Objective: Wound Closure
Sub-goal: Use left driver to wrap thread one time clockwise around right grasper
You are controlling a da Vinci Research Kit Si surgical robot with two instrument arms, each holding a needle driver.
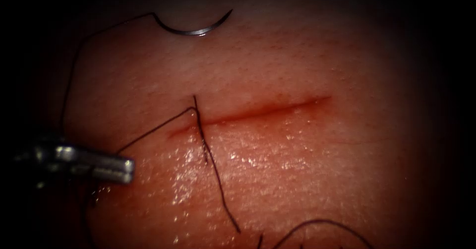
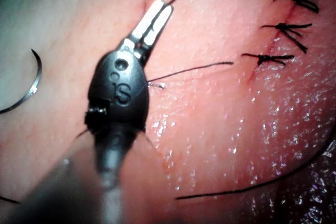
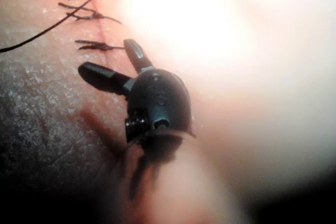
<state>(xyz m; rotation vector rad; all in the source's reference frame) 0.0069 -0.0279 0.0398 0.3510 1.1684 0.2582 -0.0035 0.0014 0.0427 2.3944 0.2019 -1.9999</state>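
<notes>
Left hand point(image 2: 156, 18): we log it closed on thread point(image 1: 153, 130). Right hand point(image 3: 111, 62): wide open, empty. Needle point(image 1: 191, 29): loose on tissue point(image 1: 317, 169), far of cut point(image 1: 263, 110).

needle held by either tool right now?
No: in the endoscope view the needle lies free on the tissue above the cut, away from the left tool; the right tool has open, empty jaws.
</notes>
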